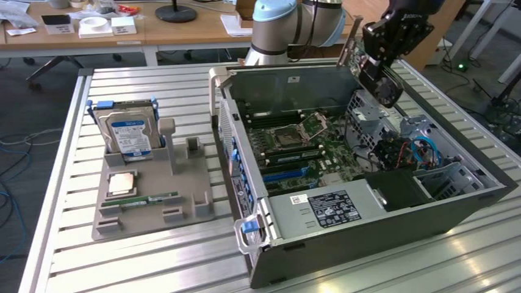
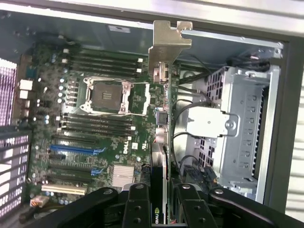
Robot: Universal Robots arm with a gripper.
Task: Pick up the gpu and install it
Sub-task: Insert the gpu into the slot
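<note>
Jaws right at the lens, clenched on the gpu (image 2: 163, 142), card edge-on w/ long axis running out to its silver bracket (image 2: 168, 47). It hangs over the open pc case (image 1: 391, 235); blue slots (image 1: 287, 174) lie below, toward exterior view's left, not seated yet

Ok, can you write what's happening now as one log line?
hand: shut on gpu | gpu: held over open case | installed: not yet

gpu (image 2: 160, 161), thin green card, silver bracket, held tilted above motherboard (image 2: 95, 142)
</note>
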